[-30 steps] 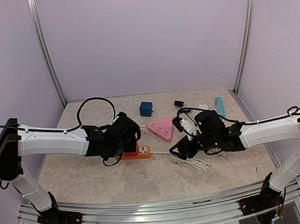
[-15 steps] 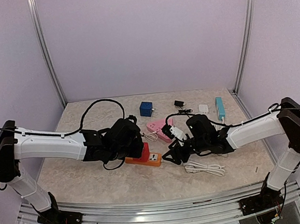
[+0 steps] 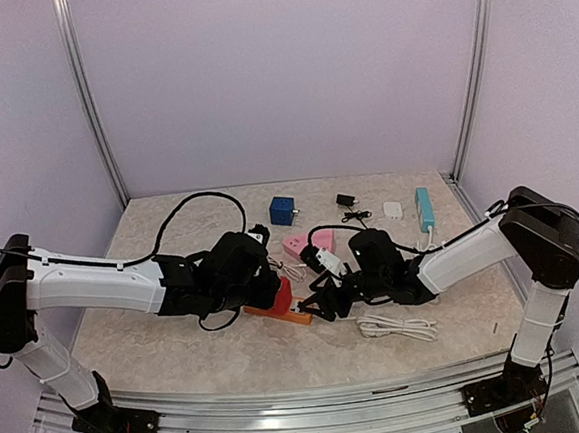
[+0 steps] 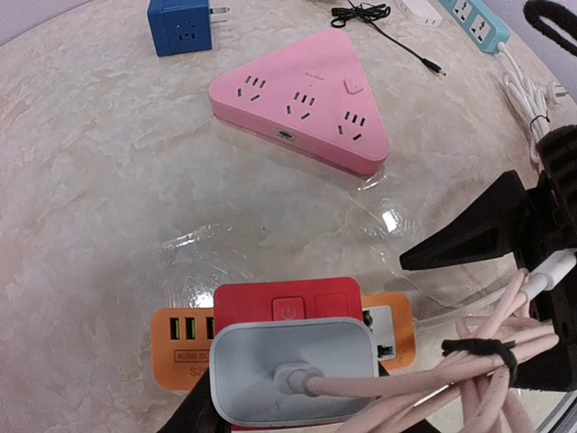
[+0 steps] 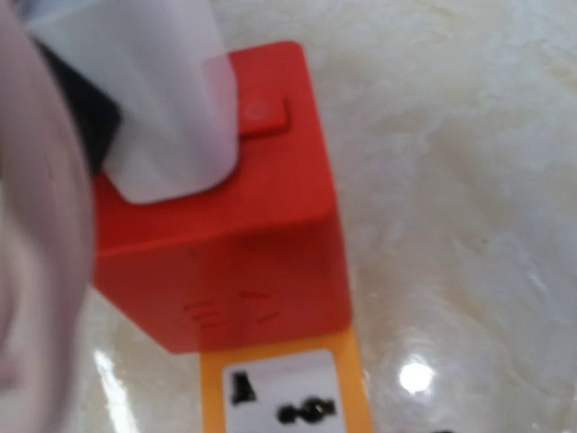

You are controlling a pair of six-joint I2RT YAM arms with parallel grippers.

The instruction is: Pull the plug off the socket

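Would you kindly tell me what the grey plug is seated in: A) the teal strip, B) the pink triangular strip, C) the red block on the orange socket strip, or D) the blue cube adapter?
C: the grey plug sits flush against the red block, which rides on the orange strip.

Tabletop [image 3: 179,346] is a beige marble-look slab. Along the back, upper middle of the top view: 1 blue cube adapter [image 3: 283,210], 1 small black adapter [image 3: 345,200] with a thin lead, 1 small white charger [image 3: 393,209], and a teal power strip [image 3: 425,208] at the upper right. The pink triangular power strip [image 4: 302,108] lies flat near the centre. A bundled white cable [image 3: 398,325] lies lower right. The orange socket strip [image 4: 176,352] is bottom centre; can't tell if it's sitting flat.
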